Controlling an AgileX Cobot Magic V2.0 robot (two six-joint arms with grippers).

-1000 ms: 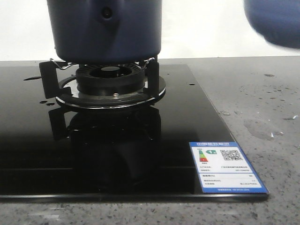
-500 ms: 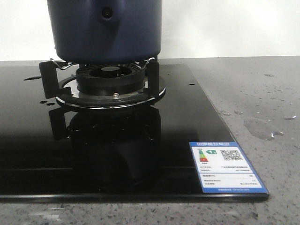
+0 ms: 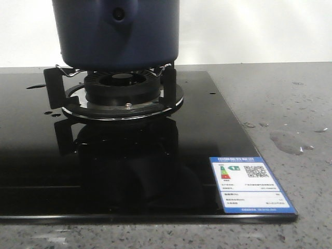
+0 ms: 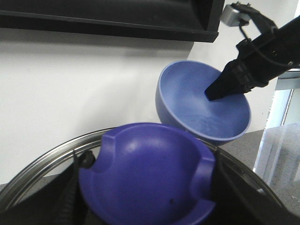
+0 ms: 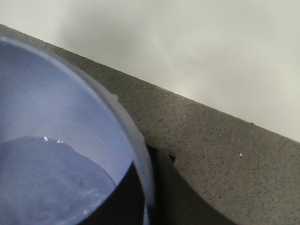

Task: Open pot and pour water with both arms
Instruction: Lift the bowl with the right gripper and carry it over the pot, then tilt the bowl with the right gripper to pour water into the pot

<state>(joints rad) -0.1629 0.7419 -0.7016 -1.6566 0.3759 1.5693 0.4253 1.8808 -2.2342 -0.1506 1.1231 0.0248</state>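
The dark navy pot (image 3: 116,36) stands on the burner (image 3: 122,85); its top is cut off in the front view. In the left wrist view my left gripper (image 4: 146,190) is shut on the purple-blue knob (image 4: 145,173) of a lid with a steel rim (image 4: 42,161), with dark fingers (image 4: 70,199) on either side of the knob. Beyond it my right gripper (image 4: 220,89) is shut on the rim of the lighter blue bowl (image 4: 197,108) and holds it tilted. In the right wrist view the bowl (image 5: 56,108) holds water (image 5: 42,183), and my right gripper (image 5: 147,187) pinches its rim.
The black glass hob (image 3: 31,155) carries an energy label sticker (image 3: 251,184) at its front right corner. The speckled grey counter (image 3: 290,104) to the right has water drops and a wet patch (image 3: 288,141). A white wall stands behind. A black shelf (image 4: 108,18) hangs above.
Two seconds ago the blue bowl showed blurred at the top right of the front view; it has since moved up out of that view. The pot has not moved.
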